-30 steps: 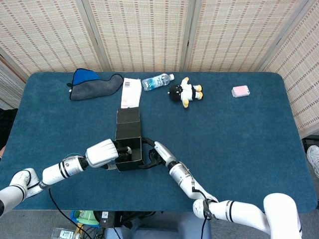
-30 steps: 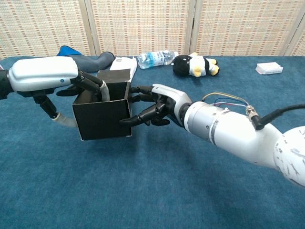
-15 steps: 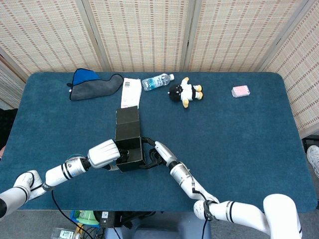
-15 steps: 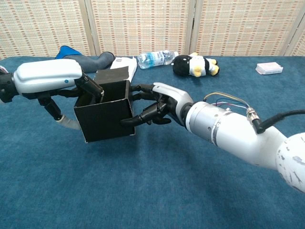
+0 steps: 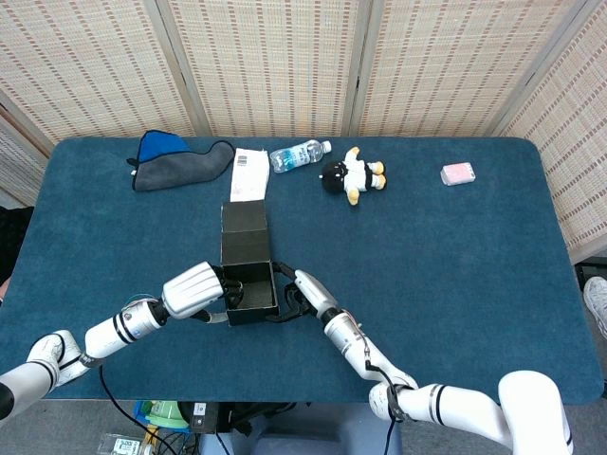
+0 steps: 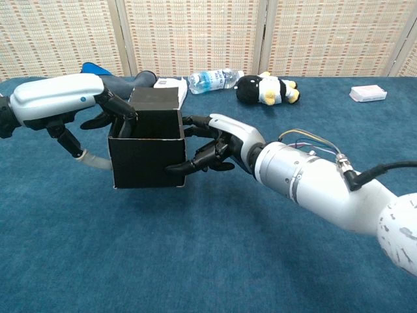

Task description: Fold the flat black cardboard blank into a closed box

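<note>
Bottle (image 5: 299,154), plush toy (image 5: 353,175), probably cloth (image 5: 175,163) behind the box (image 6: 147,156).

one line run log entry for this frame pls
stage: black cardboard box formed, top open | left hand grips left wall | right hand braces right wall | lid flap unfolded

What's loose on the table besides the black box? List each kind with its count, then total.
Cloth: 1
White paper slip: 1
Water bottle: 1
Plush penguin: 1
Small pink pack: 1
Total: 5
</note>
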Action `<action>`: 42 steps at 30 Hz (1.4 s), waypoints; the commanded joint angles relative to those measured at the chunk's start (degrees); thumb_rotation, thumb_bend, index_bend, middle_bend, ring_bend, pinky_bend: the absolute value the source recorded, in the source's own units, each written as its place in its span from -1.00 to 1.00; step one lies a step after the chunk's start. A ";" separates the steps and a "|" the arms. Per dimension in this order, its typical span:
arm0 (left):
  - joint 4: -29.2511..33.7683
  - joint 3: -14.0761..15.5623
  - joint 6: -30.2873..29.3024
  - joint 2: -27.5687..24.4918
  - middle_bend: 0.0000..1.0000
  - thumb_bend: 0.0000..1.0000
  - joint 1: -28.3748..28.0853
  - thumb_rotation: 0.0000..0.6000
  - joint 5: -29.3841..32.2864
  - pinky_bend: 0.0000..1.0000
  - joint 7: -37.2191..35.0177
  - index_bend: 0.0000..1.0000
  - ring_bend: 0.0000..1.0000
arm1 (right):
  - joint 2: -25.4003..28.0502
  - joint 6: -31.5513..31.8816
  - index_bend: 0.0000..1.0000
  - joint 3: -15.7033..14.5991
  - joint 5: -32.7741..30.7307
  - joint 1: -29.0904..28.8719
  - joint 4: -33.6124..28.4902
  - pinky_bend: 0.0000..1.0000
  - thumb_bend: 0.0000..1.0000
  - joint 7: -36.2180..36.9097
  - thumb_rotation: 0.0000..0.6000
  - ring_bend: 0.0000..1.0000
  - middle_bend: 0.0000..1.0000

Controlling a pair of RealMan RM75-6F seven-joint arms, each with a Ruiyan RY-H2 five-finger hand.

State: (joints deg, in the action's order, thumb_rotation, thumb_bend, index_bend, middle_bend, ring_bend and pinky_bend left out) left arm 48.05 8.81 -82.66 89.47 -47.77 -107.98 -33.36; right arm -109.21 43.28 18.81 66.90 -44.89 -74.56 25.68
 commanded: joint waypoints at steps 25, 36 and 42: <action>3.00 -1.51 1.35 -4.96 -0.84 -0.64 5.25 1.00 5.37 0.38 7.37 -0.95 0.08 | -0.26 0.43 -0.21 -1.61 -1.60 -0.07 4.05 1.00 -0.29 -5.58 1.00 0.53 -0.13; 1.24 -3.20 2.54 -5.21 -0.90 -0.64 8.26 1.00 9.10 0.38 6.59 -1.00 0.07 | -7.19 6.38 -0.27 -3.60 2.22 0.60 11.93 1.00 -0.40 -7.94 1.00 0.53 -0.32; 5.11 -2.93 6.46 -7.47 -1.00 -0.64 8.35 1.00 10.20 0.38 6.90 -1.00 0.07 | -7.86 6.74 -0.67 -3.56 3.05 0.90 12.46 1.00 -0.72 -7.49 1.00 0.51 -0.55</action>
State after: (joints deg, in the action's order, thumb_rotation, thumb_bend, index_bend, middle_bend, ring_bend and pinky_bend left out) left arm 51.63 5.82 -77.53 82.92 -39.40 -98.31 -26.68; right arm -117.13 50.20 15.23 69.95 -44.06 -62.00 18.10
